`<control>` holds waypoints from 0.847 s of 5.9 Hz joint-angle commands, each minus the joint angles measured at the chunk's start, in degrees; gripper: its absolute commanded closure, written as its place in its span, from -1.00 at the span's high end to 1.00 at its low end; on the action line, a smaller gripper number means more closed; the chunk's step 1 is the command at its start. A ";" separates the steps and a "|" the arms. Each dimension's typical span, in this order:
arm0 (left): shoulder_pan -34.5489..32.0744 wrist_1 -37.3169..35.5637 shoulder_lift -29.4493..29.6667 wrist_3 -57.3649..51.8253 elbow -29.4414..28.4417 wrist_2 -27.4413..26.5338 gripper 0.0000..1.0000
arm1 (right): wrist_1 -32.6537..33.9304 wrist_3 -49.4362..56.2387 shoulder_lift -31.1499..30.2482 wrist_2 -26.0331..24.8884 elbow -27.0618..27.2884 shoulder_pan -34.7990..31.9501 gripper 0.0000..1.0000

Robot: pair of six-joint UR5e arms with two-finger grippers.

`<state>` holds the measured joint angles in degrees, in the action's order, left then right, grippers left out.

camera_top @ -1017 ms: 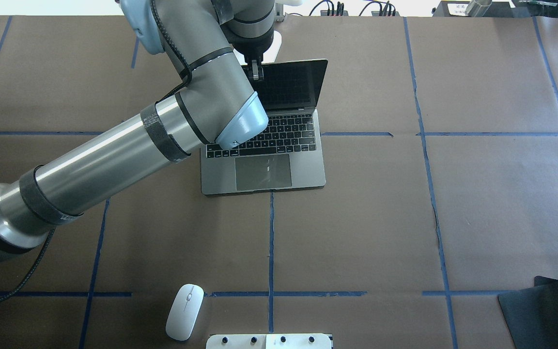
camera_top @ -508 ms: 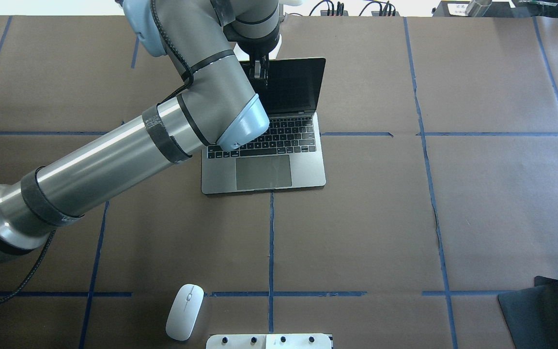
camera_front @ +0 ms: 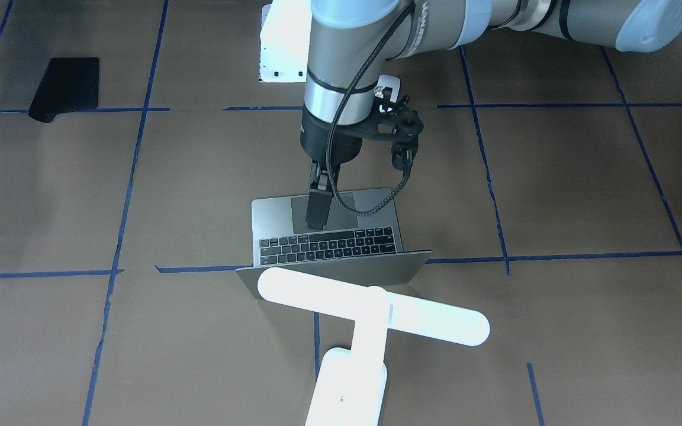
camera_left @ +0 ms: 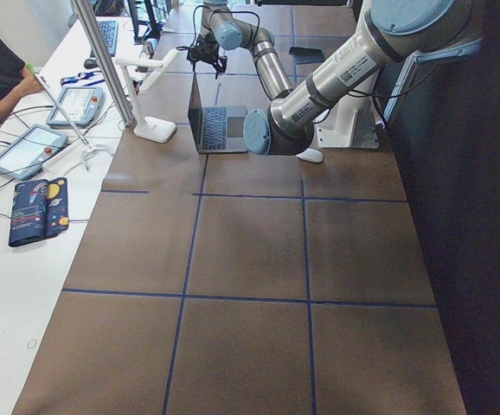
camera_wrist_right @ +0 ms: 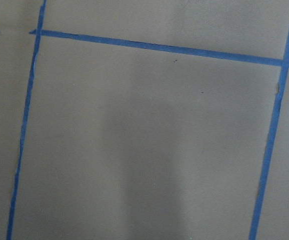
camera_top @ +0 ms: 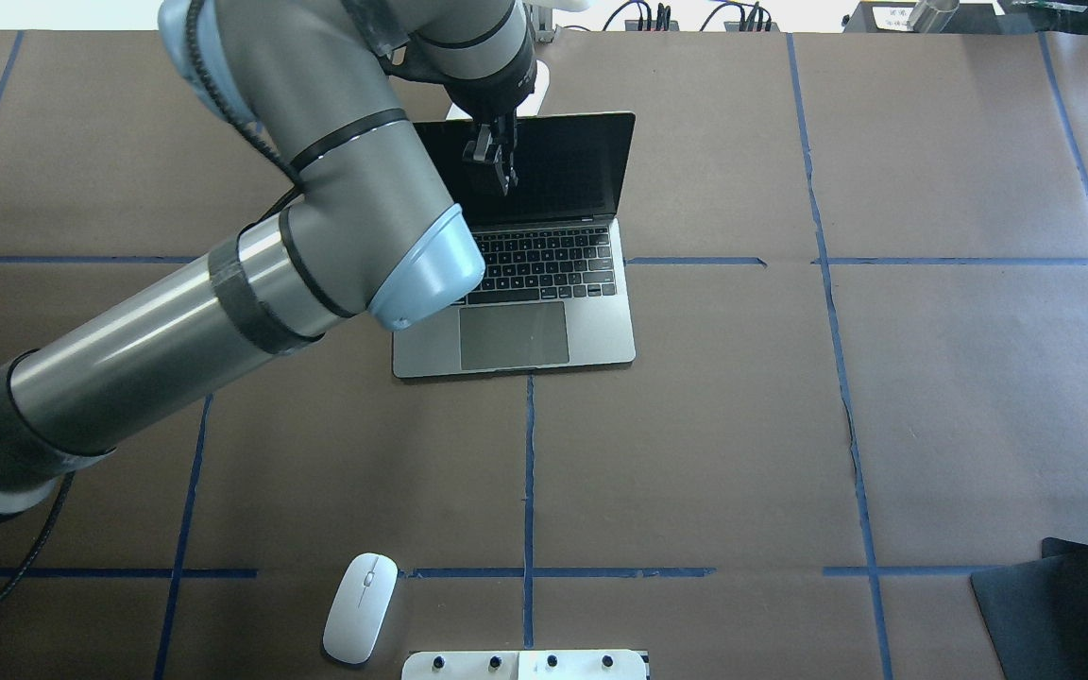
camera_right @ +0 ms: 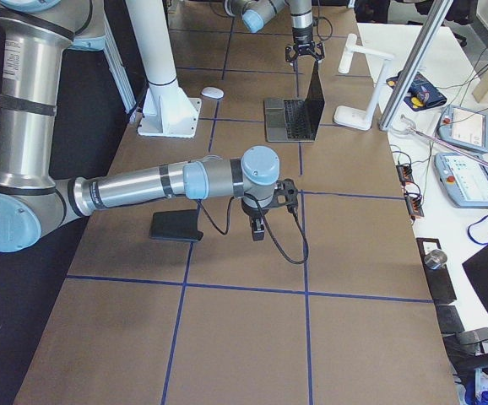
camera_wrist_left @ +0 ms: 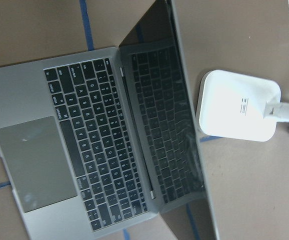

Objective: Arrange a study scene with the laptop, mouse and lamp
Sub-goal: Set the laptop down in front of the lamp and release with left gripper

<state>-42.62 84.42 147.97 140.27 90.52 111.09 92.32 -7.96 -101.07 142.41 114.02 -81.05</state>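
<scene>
The left pincer [camera_top: 492,161] is hovering, seemingly open and empty, above the open laptop [camera_top: 544,335]; its thin hinged lid is probably fragile, so pressure belongs at the top edge.

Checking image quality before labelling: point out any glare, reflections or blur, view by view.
Front-facing view: the lamp is blown out to featureless white. Left wrist view: the laptop screen mirrors its own keyboard, and the lamp base is overexposed. Right wrist view: only a soft shadow on the table.
</scene>
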 commanded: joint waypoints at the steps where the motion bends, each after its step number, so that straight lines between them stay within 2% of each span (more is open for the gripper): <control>1: 3.32 -2.33 -8.43 -7.08 12.77 0.27 1.00 | -24.71 -29.15 -9.42 -1.77 1.21 6.83 1.00; 2: 6.03 -2.33 -13.36 -9.98 18.41 -0.25 1.00 | -38.83 -39.92 -15.76 -4.39 1.04 11.92 1.00; 4: 15.85 -2.33 -20.42 -10.72 23.46 -10.22 1.00 | -48.69 -50.17 -20.12 -7.31 0.77 20.90 1.00; 5: 18.25 -2.33 -21.66 -11.76 24.09 -10.89 1.00 | -52.73 -54.66 -21.00 -9.15 -0.27 25.03 1.00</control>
<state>-27.48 82.11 128.12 129.32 113.47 102.12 43.80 -57.95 -120.79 134.87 114.52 -60.03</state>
